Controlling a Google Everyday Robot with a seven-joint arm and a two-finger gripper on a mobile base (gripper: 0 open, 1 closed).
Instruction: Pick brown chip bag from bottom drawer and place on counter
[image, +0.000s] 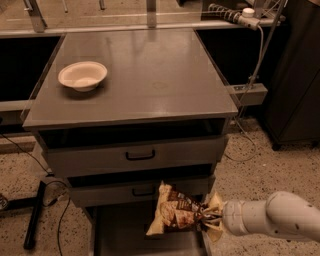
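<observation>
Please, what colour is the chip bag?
Chip bag: dark brown, pale-yellow ends, camera view; gripper grips one end.

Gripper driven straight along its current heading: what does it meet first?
The gripper, shut on the brown chip bag, points left; past the bag the line above the bottom drawer looks free, though depth is unclear.

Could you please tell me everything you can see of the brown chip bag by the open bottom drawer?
The brown chip bag is a crinkly, glossy dark-brown packet with pale yellow ends and chip pictures. It is turned sideways and tilted, its right end bunched in the claw, which grips it from the right. It hangs over the open bottom drawer; whether its lower corner touches the drawer floor cannot be told.
</observation>
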